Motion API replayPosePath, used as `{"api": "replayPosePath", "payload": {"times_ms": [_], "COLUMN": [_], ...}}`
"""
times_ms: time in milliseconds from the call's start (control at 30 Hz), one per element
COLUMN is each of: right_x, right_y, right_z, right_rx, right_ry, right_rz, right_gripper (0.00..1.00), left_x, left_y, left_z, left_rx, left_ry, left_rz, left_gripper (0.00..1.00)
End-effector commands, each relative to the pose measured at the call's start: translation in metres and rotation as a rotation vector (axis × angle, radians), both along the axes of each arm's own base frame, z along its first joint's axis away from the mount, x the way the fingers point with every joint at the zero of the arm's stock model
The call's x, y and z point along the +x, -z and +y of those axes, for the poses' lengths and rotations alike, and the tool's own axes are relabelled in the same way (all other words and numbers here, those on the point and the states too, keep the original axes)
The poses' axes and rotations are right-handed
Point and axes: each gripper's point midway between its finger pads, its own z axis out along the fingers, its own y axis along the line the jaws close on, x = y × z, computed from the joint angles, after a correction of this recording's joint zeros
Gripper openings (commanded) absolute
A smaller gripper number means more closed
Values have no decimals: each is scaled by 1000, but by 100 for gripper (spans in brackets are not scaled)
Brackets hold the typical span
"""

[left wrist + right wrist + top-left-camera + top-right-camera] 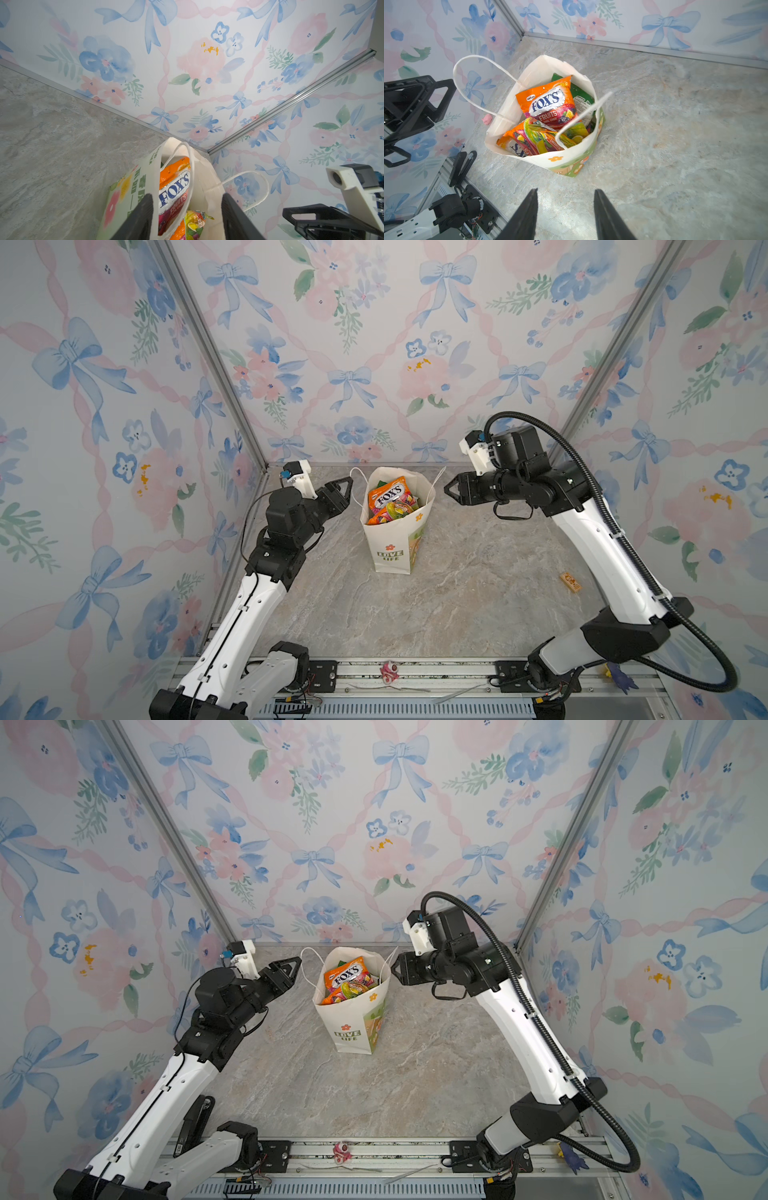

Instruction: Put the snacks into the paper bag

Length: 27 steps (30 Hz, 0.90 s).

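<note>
Marbled grey tabletop (457, 605), paper bag (392, 547) upright — floral bow-print walls (374, 344) around.

text on orange packet (548, 101): "fox's", "fruits", "oval candy" | text on paper bag (386, 536) front: "love life"

1. Bright, even, diffuse light fills both top views. The tabletop (457, 593) carries only faint, soft-edged shadows near the paper bag (390, 547).
2. The glossy snacks (548, 101) throw small white glints.
3. Wide-angle distortion makes the wall rails (199, 344) splay outward towards the frame edges.
4. In the wrist views, the left gripper (187, 195) and right gripper (566, 190) sit close to the lens and look dark and soft. One bag handle (583, 112) is blurred.
</note>
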Motion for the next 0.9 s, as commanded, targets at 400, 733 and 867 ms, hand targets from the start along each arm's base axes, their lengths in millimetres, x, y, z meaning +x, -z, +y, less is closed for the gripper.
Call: {"api": "replayPosePath", "payload": {"times_ms": [400, 733, 867], "right_x": [2, 38, 54], "right_y": [67, 125, 144], "right_z": [-93, -98, -89], "right_rx": [6, -61, -41], "right_ry": [328, 423, 407], "right_rz": [71, 110, 97], "right_gripper": [50, 61, 69], "left_x": [15, 18, 19], "left_y": [52, 98, 109], "left_z": [64, 70, 74], "left_rx": [66, 77, 87], "left_ry": [-141, -176, -203], "left_rz": [118, 204, 210], "left_gripper": [62, 68, 96]}}
